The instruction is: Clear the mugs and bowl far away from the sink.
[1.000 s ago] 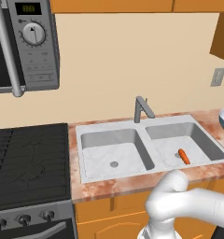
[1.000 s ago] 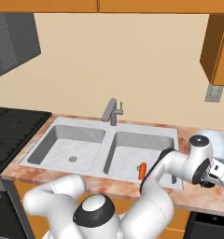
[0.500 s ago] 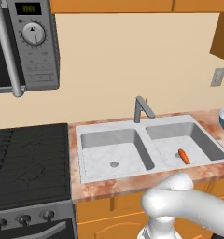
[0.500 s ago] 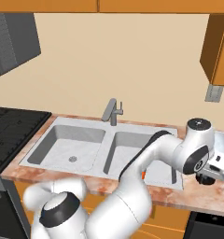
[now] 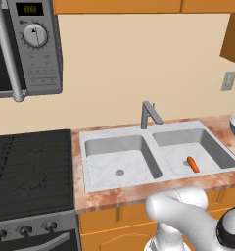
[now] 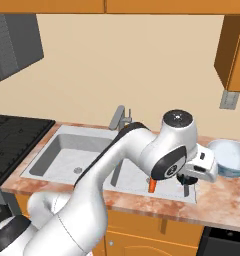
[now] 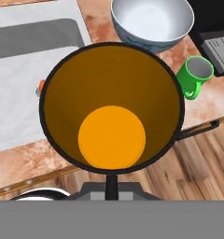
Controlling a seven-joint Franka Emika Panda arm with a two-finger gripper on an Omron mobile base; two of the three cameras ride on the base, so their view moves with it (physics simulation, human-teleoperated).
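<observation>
Hand (image 6: 186,186) clamped on black mug (image 7: 112,105) rim, raised since a second ago and now hanging above the table (image 6: 212,200) edge. Bowl (image 7: 152,21) at 12 o'clock, green mug (image 7: 196,75) at 2, sink (image 7: 20,70) at 10. First mug lifted; carry-away pending.

Marble counter (image 5: 105,196): sink (image 5: 158,156) set in; bowl (image 7: 152,22), green mug (image 7: 196,75) on rt end.
</observation>
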